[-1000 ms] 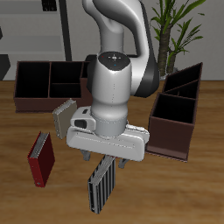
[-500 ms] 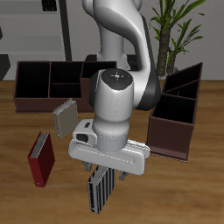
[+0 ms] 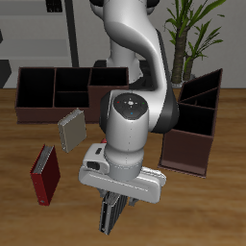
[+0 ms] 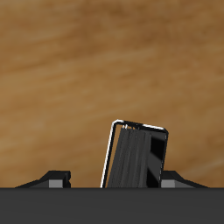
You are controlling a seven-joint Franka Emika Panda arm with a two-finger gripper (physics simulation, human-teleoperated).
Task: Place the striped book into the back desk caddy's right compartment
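Striped in black and pale grey, the book (image 3: 111,212) stands near the desk's (image 3: 19,226) front edge, tilted a little, directly under the hand (image 3: 119,196). In the wrist view the book's top (image 4: 136,156) rises between the two fingers (image 4: 58,178), which sit apart on either side of it; whether they touch its covers I cannot tell. Beside it, a red book (image 3: 44,174) stands on the wood. Farther back sits a plain grey book (image 3: 70,130). At the desk's back stands the wide, low brown caddy (image 3: 58,91), partly hidden by the arm. A narrower brown caddy (image 3: 195,125) stands off to the other side.
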